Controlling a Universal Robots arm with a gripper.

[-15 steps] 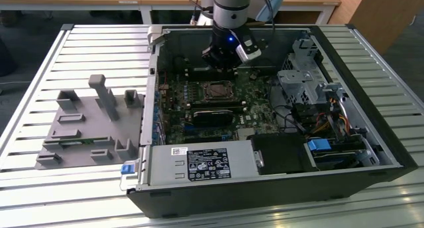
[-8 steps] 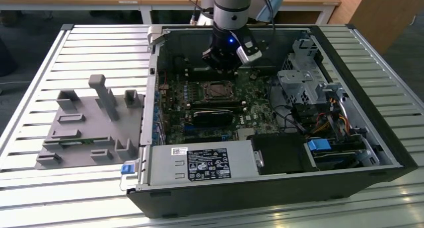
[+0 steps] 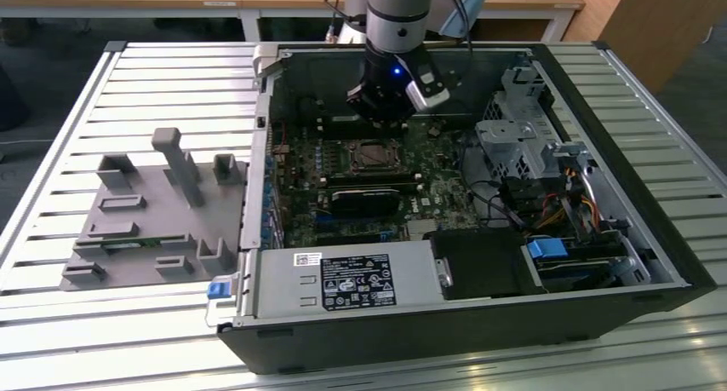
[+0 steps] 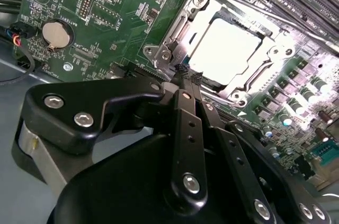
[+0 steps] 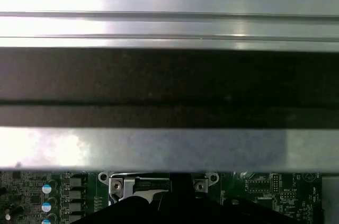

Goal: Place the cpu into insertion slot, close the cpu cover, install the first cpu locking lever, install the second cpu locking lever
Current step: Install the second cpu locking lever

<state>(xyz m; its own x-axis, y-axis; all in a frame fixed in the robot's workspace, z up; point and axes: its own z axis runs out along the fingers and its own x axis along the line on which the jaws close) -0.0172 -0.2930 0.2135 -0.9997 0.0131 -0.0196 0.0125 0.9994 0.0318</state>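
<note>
The cpu (image 4: 226,49), a pale silver square, lies in the insertion slot (image 3: 373,157) on the green motherboard. The silvery cpu cover (image 4: 177,28) lies flat around it, and the chip shows through its window. In the second wrist view my gripper (image 4: 186,73) has its black fingers (image 4: 183,113) pressed together with nothing between them. Their tips are at the socket's edge, beside a corner of the frame. In the exterior view the gripper (image 3: 382,118) hangs just above the board, behind the socket.
The open computer case (image 3: 636,263) lies on a slatted metal table (image 3: 148,76). A black card (image 3: 366,197) and a white-labelled grey box (image 3: 346,282) sit in front of the socket. A drive cage with cables (image 3: 529,152) stands at the exterior view's right, and a grey fixture (image 3: 159,212) at its left.
</note>
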